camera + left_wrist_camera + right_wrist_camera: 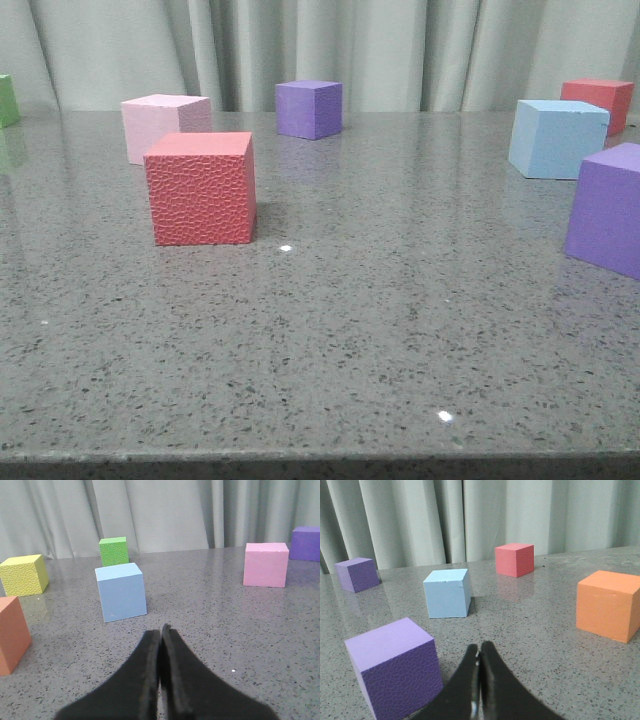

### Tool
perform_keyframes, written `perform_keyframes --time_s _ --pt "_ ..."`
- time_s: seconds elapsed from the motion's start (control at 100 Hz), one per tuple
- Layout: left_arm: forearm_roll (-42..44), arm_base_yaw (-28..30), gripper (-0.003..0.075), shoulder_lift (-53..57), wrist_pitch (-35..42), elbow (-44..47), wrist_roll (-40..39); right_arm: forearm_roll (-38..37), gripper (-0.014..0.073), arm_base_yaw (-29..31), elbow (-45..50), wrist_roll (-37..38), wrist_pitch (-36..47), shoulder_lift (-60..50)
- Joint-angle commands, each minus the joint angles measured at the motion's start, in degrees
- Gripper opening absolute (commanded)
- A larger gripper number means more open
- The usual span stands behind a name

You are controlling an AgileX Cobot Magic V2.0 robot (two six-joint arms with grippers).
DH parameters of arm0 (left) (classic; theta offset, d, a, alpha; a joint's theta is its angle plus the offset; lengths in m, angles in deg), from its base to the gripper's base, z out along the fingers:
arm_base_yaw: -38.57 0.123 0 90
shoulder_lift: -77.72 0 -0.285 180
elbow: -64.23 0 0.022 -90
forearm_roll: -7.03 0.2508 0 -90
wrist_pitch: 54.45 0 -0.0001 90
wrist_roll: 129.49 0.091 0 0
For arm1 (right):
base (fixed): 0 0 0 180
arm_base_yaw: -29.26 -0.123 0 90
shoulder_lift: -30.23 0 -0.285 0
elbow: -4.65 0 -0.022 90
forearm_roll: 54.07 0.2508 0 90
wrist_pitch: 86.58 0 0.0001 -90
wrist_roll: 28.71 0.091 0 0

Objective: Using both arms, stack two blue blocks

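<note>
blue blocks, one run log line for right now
stage: pre-grasp | left gripper: shut, empty, facing blue block | right gripper: shut, empty, facing second blue block | blocks: apart, unstacked, both on table

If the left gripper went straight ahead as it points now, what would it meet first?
Probably the blue block: the shut left gripper aims slightly to one side of it, so depth leaves a near miss possible.

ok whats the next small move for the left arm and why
Probably open the left gripper first. Its jaws are pressed shut and hold nothing, while a blue block sits untouched on the table just ahead of it. Shut fingers cannot straddle the block, so opening likely comes before any approach.
</note>
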Motion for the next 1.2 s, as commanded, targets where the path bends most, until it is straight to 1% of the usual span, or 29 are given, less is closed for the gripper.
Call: perform_keyframes --time_s 0.0,0.77,0.97,1.07,1.19 --pt "-0.4 0.1 -0.0018 1.9 4.3 0.3 0.0 -0.1 -0.0067 0.3 -1.0 -0.6 4.5 -1.2" --pt "-0.4 0.1 -0.0018 1.9 4.3 0.3 0.0 -0.1 -0.0067 0.3 -1.0 -0.6 4.5 -1.2" --pt "-0.4 0.1 -0.0019 1.9 6.0 0.0 0.0 -0.2 -0.0067 0.3 -1.4 -0.6 5.6 -1.2" --pt "-0.4 0.1 -0.0019 1.9 5.3 -2.2 0.0 -1.0 -0.0067 0.2 -3.1 -0.7 1.8 -0.5" --pt "-0.4 0.1 -0.0019 0.5 -0.1 -7.6 0.0 -1.0 -0.0067 0.2 -6.9 -0.7 -2.3 1.7"
